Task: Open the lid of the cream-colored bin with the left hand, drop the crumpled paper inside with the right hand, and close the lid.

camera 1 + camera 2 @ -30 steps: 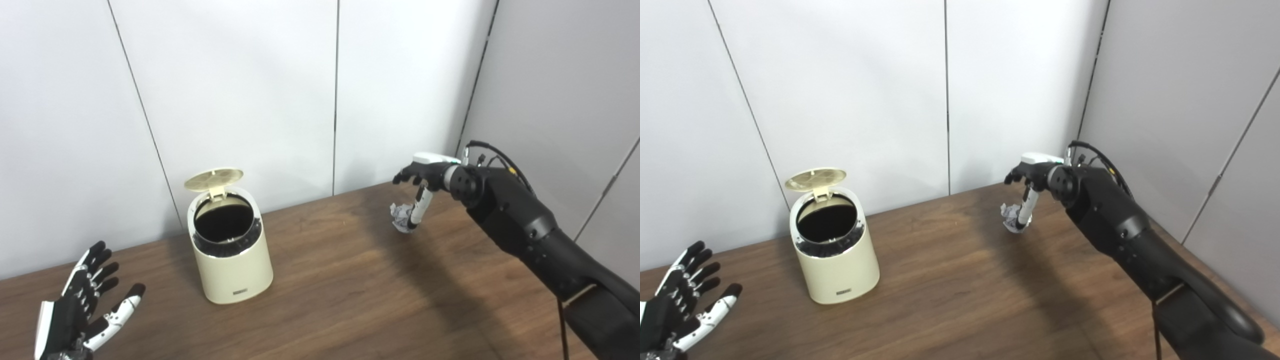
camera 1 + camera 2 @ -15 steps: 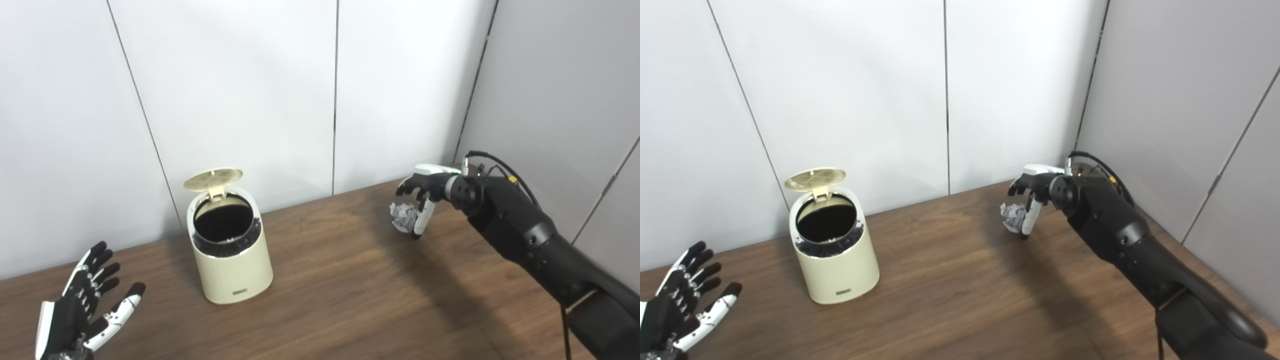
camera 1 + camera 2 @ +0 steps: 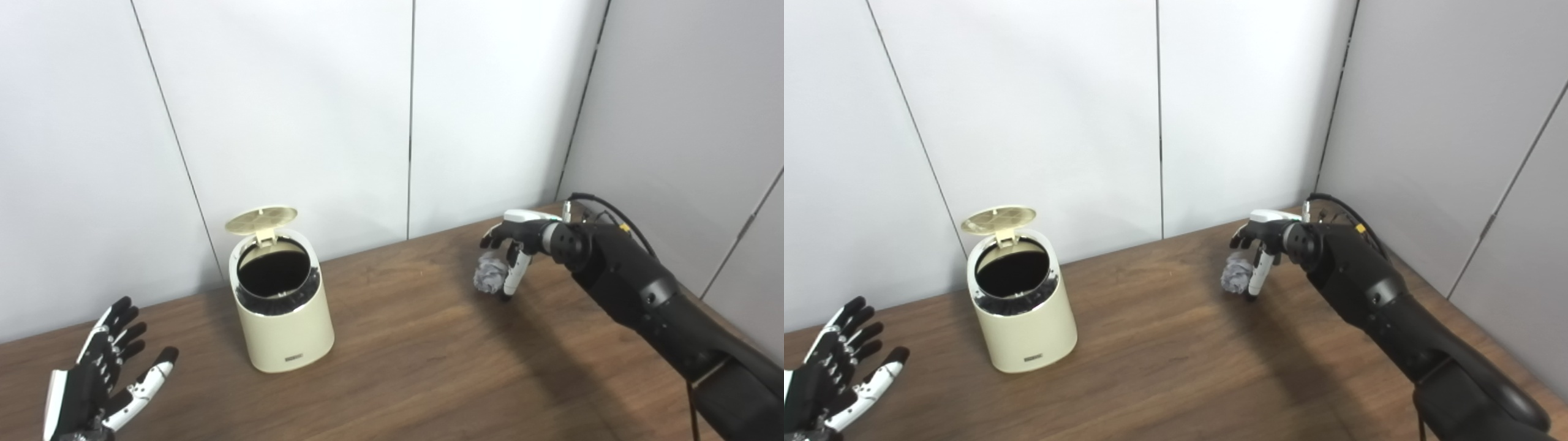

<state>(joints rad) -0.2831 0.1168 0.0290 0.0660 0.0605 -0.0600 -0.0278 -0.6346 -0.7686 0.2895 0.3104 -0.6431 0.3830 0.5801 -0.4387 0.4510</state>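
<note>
Now, step: reaching for the crumpled paper (image 3: pixel 490 274) with my right hand (image 3: pixel 513 245), fingers still part open just above it.
Bin: cream-colored bin (image 3: pixel 285 318) well to the left, lid (image 3: pixel 261 220) already up.
Left hand (image 3: pixel 101 380): open, idle.
Next: grasp, lift, carry over the opening, release.

Table (image 3: pixel 398 367): brown wood grain, matt. Bin (image 3: pixel 285 324): cream plastic, smooth, slight sheen. Paper (image 3: pixel 490 274): grey-white, crumpled, rough. Wall panels (image 3: pixel 294 110): smooth, matt white.
</note>
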